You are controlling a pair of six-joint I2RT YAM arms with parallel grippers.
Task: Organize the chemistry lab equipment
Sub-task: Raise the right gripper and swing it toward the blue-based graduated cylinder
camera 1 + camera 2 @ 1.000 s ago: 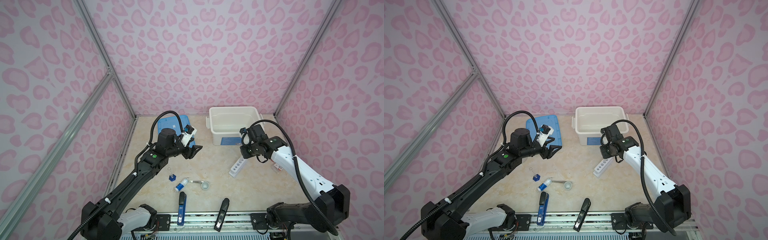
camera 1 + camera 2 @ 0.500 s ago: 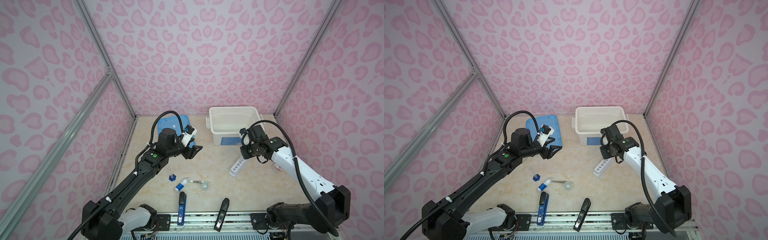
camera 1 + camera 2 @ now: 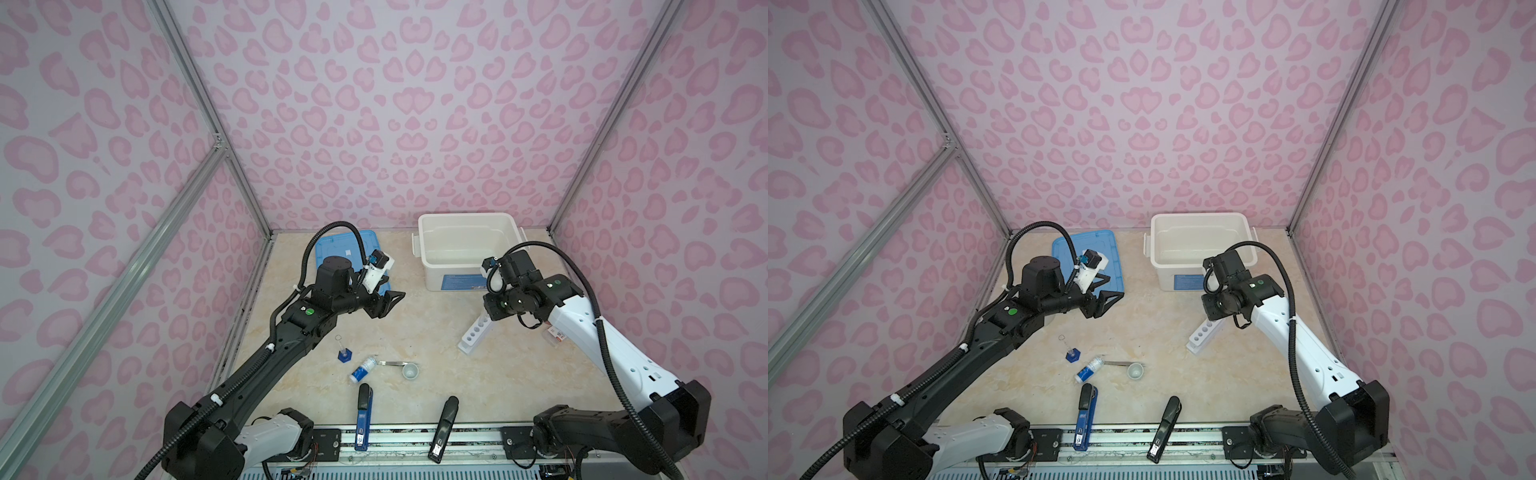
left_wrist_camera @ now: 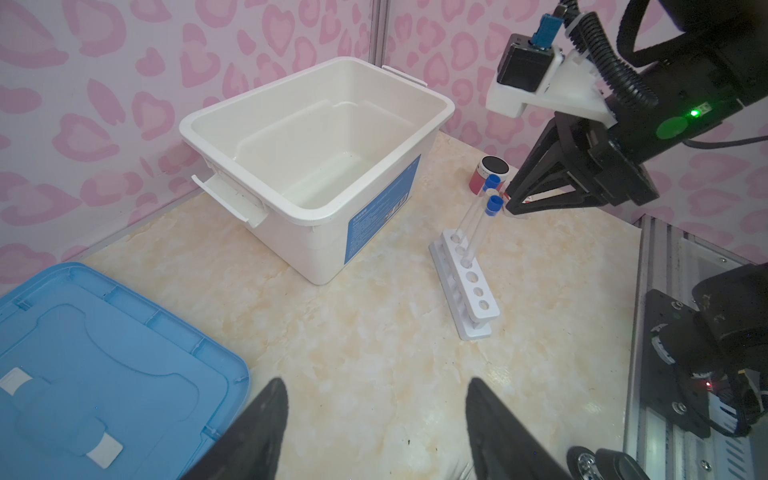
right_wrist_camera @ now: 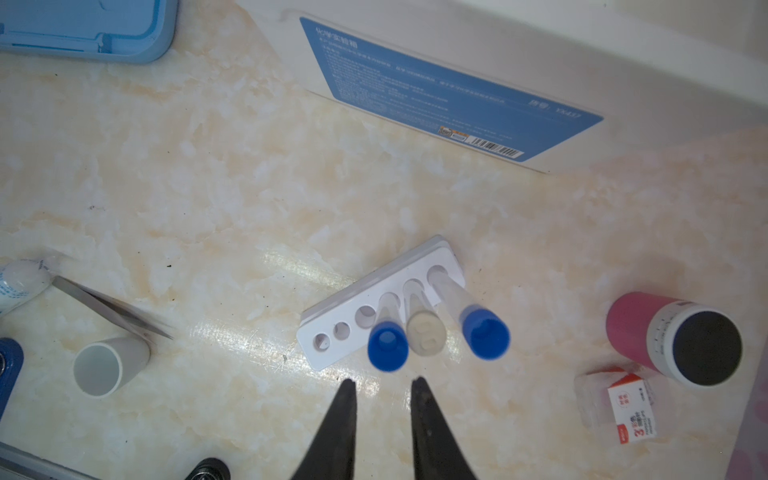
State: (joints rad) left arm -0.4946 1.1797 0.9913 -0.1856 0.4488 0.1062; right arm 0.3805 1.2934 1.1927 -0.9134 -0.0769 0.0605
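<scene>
The right pincer (image 5: pixel 383 384) is hovering close by the caps of three test tubes (image 5: pixel 426 338), its jaws slightly parted and gripping nothing. The tubes, two blue-capped and one white-capped, are leaning in the end holes of the white rack (image 4: pixel 473 330), which is standing on the counter (image 3: pixel 415 332) in front of the white bin (image 3: pixel 469 220). The left pincer (image 4: pixel 374 386) is hanging released and empty above the counter, near the blue lid (image 3: pixel 332 249). The cylinder (image 3: pixel 344 353), bottle (image 3: pixel 363 369), tweezers (image 3: pixel 392 363) and cup (image 3: pixel 409 370) are sitting clustered toward the counter's front, well apart from the rack.
</scene>
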